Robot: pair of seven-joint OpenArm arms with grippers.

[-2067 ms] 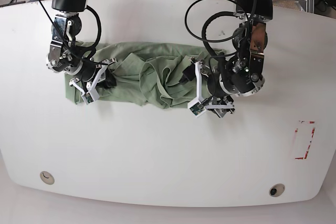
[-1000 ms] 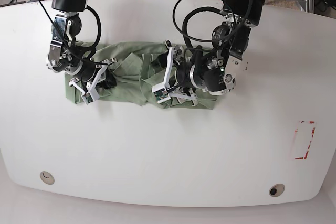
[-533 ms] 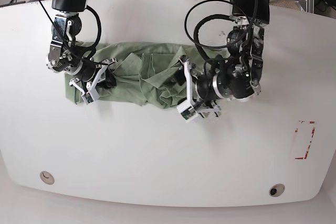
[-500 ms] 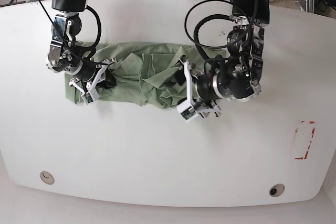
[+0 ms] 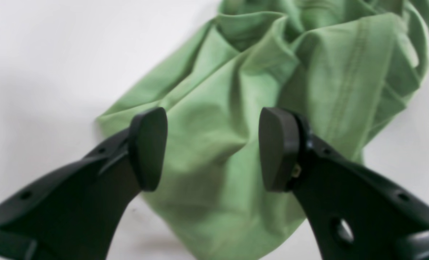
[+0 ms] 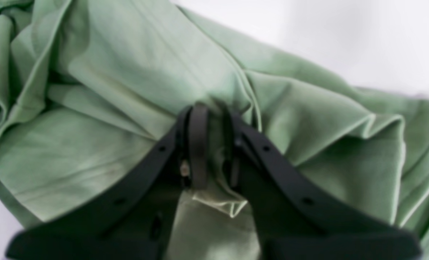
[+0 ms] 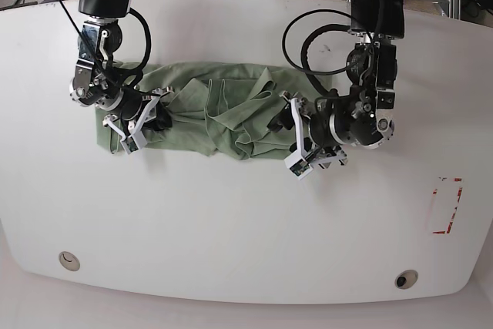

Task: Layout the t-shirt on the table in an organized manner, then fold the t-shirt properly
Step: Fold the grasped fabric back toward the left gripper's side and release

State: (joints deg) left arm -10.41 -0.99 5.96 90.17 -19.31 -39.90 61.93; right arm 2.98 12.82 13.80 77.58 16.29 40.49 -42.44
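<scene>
Green t-shirt [image 7: 208, 113] lay bunched on bench [image 7: 231, 221], upper middle. Right end effector [image 6: 214, 144] stayed pinched on fabric fold. Left end effector [image 5: 212, 148] swung back outward, jaws wide, empty, over shirt edge. Layout unfinished; regrasp likely needed.
</scene>
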